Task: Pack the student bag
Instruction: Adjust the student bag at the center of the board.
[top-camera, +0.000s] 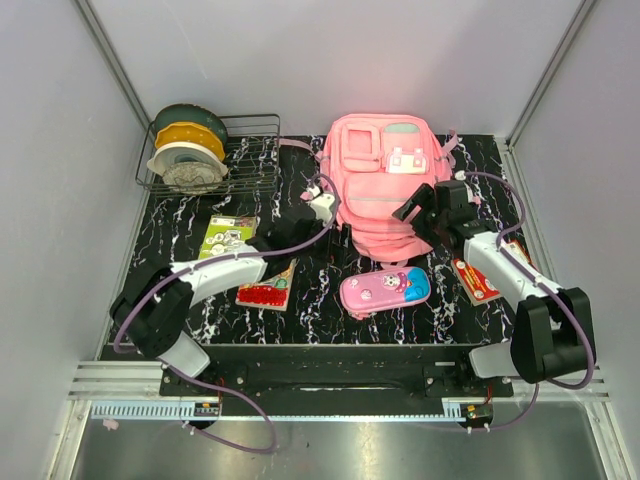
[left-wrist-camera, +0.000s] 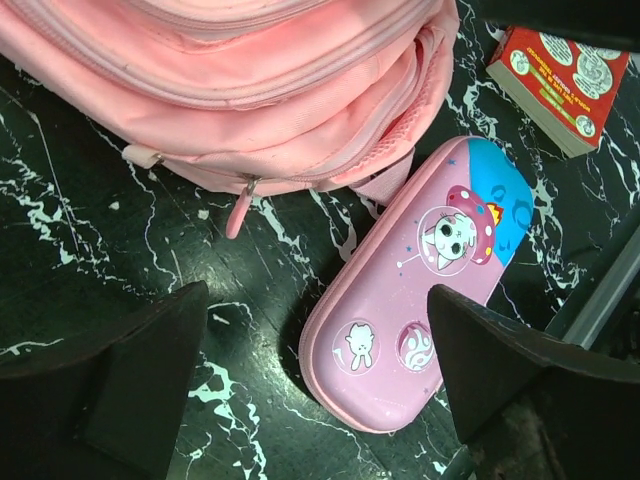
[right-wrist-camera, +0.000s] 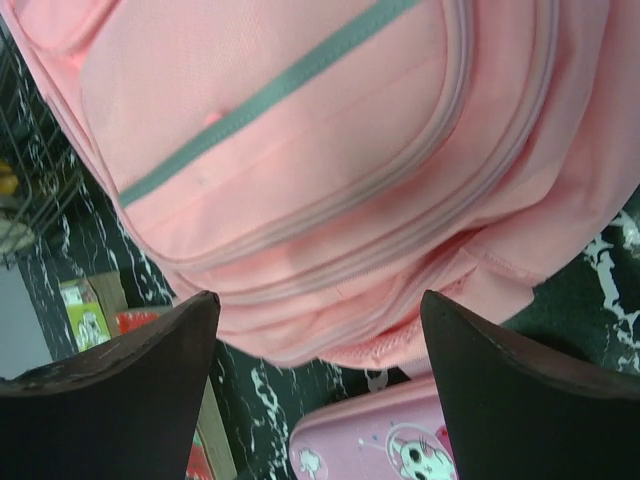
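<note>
A pink pencil case (top-camera: 385, 291) is lying near the middle of the tabletop's front edge. Beyond it, the left gripper (left-wrist-camera: 320, 330) is hovering at the student bag's (top-camera: 385, 180) left side, jaws spread wide and gripping nothing. The right gripper (right-wrist-camera: 320, 325) is hanging wide open and empty over the bag, which is lying flat at the middle of the far edge. A wire rack (top-camera: 255, 160) is sitting in the far left corner.

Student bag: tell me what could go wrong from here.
The student bag looks zipped; tugging its zipper pull could drag the soft bag rather than open it.
The pencil case lies close beside the bag, below the open left gripper, which may knock it.
The right arm passes over a red booklet and could sweep it.
</note>
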